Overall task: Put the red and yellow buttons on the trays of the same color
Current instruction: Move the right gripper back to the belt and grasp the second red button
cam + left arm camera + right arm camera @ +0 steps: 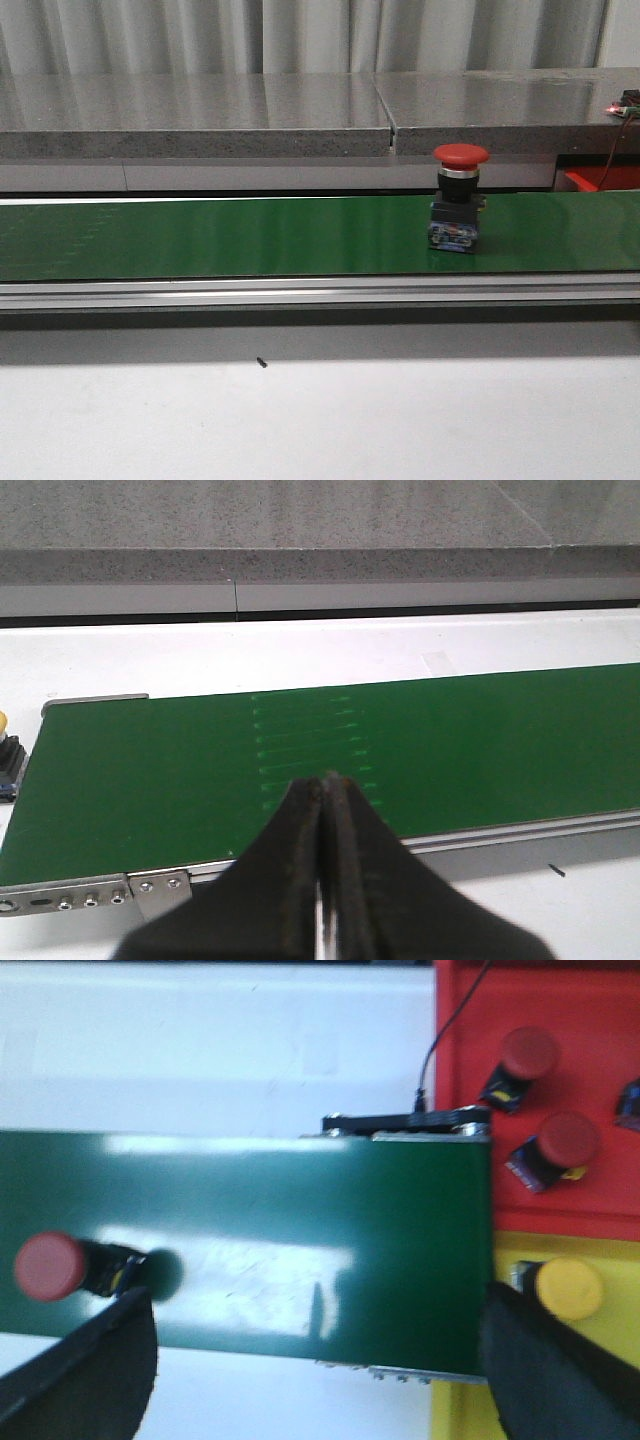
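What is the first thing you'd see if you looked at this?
The red button standing upright on the green belt, toward the robot's right. Next, in the right wrist view, the red tray holding two red buttons beside the yellow tray with a yellow button, past the belt's end.

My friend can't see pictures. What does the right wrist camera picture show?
A red button stands on a green belt, seen from above. Past the belt's end, two red buttons lie on a red tray and a yellow button on a yellow tray. The right gripper is open.
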Robot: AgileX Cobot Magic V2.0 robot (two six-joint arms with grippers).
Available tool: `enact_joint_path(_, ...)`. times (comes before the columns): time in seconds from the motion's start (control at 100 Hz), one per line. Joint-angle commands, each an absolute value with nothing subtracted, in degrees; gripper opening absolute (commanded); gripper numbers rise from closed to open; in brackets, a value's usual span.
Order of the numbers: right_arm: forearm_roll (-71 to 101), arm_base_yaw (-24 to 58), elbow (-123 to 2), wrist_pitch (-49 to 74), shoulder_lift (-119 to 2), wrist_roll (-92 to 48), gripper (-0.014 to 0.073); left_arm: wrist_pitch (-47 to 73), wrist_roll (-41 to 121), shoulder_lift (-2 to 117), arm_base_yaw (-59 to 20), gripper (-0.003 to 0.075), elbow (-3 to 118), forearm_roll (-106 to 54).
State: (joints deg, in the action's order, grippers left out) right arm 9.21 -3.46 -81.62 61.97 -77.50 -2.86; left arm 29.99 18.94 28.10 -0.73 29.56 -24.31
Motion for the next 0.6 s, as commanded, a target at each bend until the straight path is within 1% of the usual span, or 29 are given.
enact_joint_path(0.0,10.4,-0.1,-81.0,59.8,-75.6,-4.5,0.0644,26.0,19.0,28.2,-1.2,-0.0020,31.1,-25.8)
enact_joint_path(0.09,10.4,3.6,-79.1,58.8,-75.7,-4.5,0.0644,26.0,19.0,28.2,-1.2,-0.0020,31.1,-25.8)
enact_joint_path(0.33,10.4,10.0,-76.4,55.7,-78.5,-5.8,0.0644,26.0,19.0,28.2,-1.2,-0.0020,31.1,-25.8)
enact_joint_path(0.44,10.4,11.7,-76.3,53.7,-81.3,-6.1,0.0644,26.0,19.0,28.2,-1.2,-0.0020,31.1,-25.8)
enact_joint_path(0.59,10.4,12.0,-76.3,53.2,-85.6,-6.1,0.0644,26.0,19.0,28.2,-1.2,-0.0020,31.1,-25.8)
